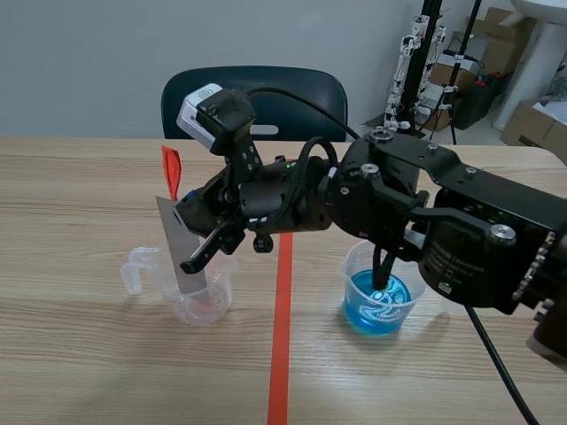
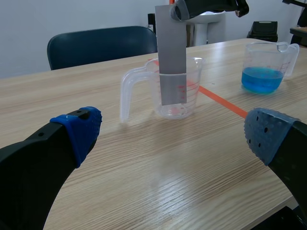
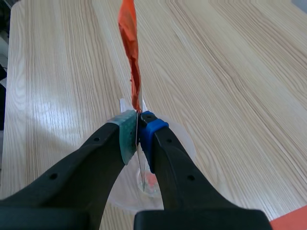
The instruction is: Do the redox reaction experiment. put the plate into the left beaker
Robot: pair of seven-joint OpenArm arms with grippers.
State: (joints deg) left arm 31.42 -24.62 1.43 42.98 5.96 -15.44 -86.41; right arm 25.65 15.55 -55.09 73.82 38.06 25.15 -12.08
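A grey metal plate (image 1: 183,252) with an orange tag (image 1: 170,170) on top stands upright, its lower end inside the clear left beaker (image 1: 140,268). My right gripper (image 1: 188,220) has come across from the right and is shut on the plate's upper part. In the right wrist view the plate (image 3: 139,167) is edge-on between the pads of the right gripper (image 3: 138,134), over the beaker (image 3: 186,140). From the left wrist view, the plate (image 2: 171,52) sits in the beaker (image 2: 184,98), well ahead of my open left gripper (image 2: 175,134).
A second beaker (image 1: 381,297) with blue liquid stands right of the orange tape line (image 1: 282,336), under the right arm; it also shows as the blue beaker (image 2: 266,72). A dark chair (image 1: 257,88) stands behind the table.
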